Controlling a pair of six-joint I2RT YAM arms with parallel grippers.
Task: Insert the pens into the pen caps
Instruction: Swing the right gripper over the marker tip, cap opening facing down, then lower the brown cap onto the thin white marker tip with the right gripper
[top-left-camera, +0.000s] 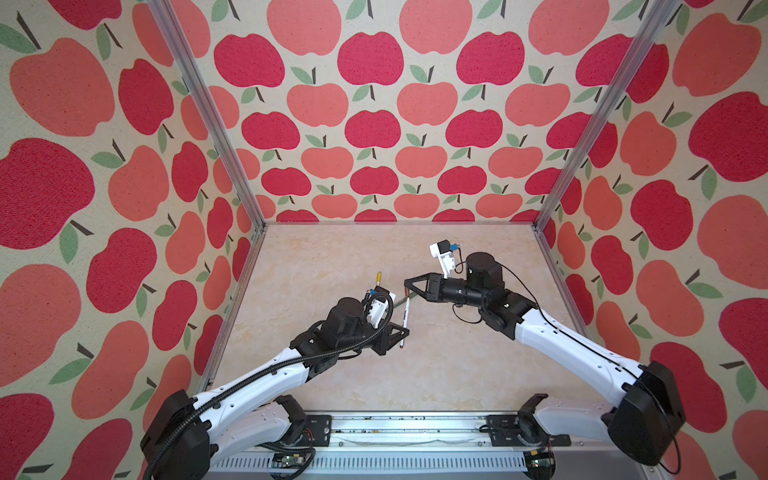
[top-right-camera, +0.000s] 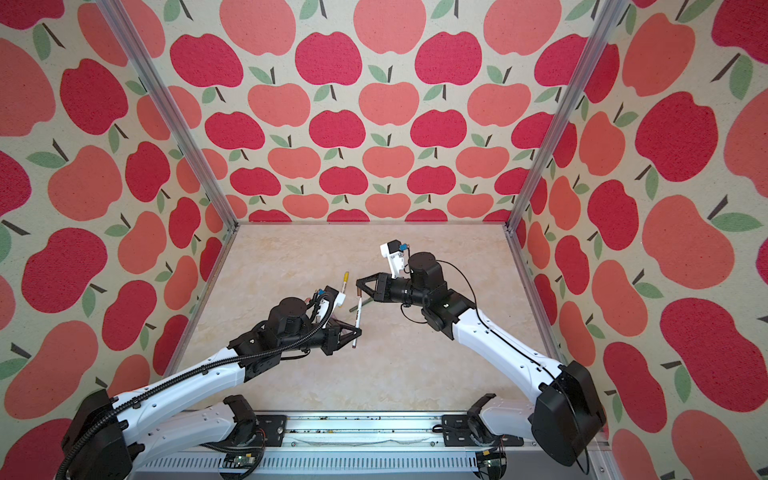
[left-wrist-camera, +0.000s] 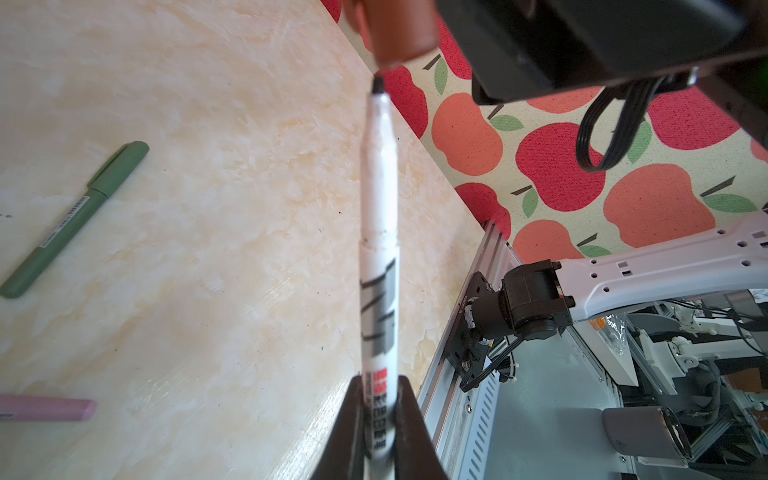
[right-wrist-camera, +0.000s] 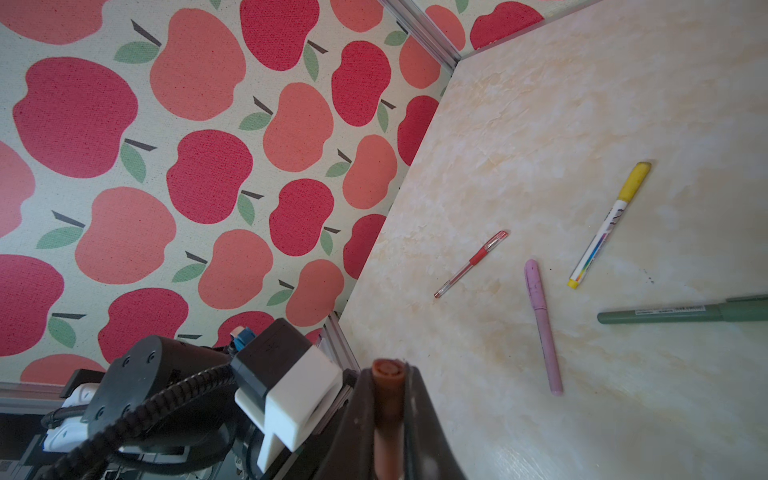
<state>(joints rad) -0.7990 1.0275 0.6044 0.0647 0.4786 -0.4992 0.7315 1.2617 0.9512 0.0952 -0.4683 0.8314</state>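
My left gripper (left-wrist-camera: 379, 380) is shut on a white pen (left-wrist-camera: 378, 249) with grey and red print, held low on its barrel. The pen's dark tip points up at the mouth of a brown pen cap (left-wrist-camera: 399, 29) and sits just below it. My right gripper (right-wrist-camera: 386, 365) is shut on that brown cap (right-wrist-camera: 386, 399). In both top views the left gripper (top-left-camera: 402, 332) (top-right-camera: 355, 332) holds the pen (top-left-camera: 405, 320) (top-right-camera: 357, 320) below the right gripper (top-left-camera: 407, 285) (top-right-camera: 359, 284), above the middle of the table.
On the marbled table lie a red pen (right-wrist-camera: 471, 264), a lilac pen (right-wrist-camera: 542, 324), a white pen with a yellow cap (right-wrist-camera: 609, 224) (top-left-camera: 378, 279) and a dark green pen (right-wrist-camera: 681, 313) (left-wrist-camera: 75, 216), each with a cap on. Apple-print walls enclose three sides. A metal rail (top-left-camera: 407, 432) runs along the front.
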